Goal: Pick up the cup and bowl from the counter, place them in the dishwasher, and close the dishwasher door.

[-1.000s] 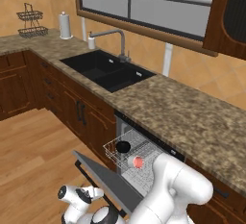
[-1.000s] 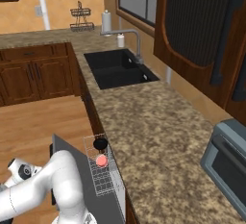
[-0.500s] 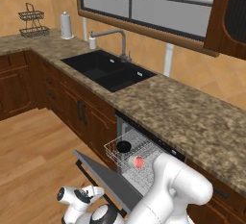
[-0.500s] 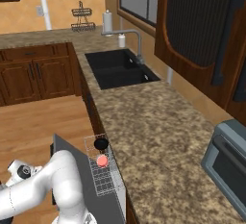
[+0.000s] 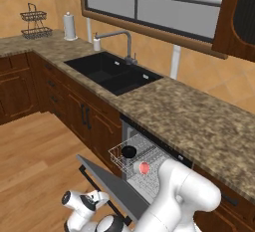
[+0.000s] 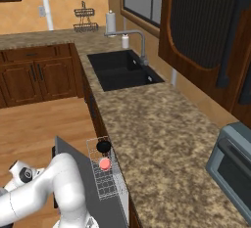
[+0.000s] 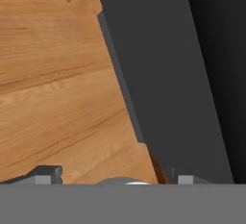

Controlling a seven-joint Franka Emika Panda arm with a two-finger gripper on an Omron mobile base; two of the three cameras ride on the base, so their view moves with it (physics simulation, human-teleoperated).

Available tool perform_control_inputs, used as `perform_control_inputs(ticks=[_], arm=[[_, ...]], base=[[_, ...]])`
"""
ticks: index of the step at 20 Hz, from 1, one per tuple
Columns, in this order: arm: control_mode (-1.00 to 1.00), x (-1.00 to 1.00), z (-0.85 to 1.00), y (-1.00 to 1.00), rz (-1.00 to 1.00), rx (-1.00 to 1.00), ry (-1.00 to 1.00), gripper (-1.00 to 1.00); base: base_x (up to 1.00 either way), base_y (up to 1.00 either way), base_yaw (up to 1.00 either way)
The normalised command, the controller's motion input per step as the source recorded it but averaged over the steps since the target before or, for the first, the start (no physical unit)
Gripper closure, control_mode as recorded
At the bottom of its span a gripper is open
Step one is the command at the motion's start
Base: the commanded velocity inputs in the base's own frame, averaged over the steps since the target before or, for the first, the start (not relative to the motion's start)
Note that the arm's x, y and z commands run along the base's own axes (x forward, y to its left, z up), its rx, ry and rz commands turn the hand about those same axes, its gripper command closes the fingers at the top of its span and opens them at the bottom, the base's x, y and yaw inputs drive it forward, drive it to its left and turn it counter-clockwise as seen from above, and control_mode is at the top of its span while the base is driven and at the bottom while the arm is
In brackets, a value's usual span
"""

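My fingers (image 7: 114, 179) stand wide apart and hold nothing, low over the wooden floor (image 7: 53, 74) beside the grey dishwasher door (image 7: 158, 74), whose edge runs between the two tips. The door (image 5: 112, 183) hangs partly open beneath the white wire rack (image 5: 130, 157), where the black bowl (image 5: 129, 151) and the cup (image 5: 144, 167) lie side by side. Above runs the speckled counter (image 5: 199, 121) with its black sink (image 5: 112, 71), paper roll (image 5: 69, 26) and, seen from the right base camera, a grey toaster oven (image 6: 230, 166).
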Motion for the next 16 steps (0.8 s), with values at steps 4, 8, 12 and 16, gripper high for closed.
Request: perform_control_inputs(ticks=[4,8,12,16], arm=[[-1.0,0.63,-0.34,-1.0,0.0,-0.05,0.03,-1.0],[-1.0,0.67,-0.23,-1.0,0.0,-0.11,0.0,-1.0],[-1.0,0.83,-0.16,-1.0,0.0,-0.11,0.01,-1.0],[-1.0,0.67,0.03,-1.0,0.0,-0.11,0.01,-1.0]], base=[[0.0,0.0,0.0],[0.0,0.0,0.0],[0.0,0.0,0.0],[0.0,0.0,0.0]])
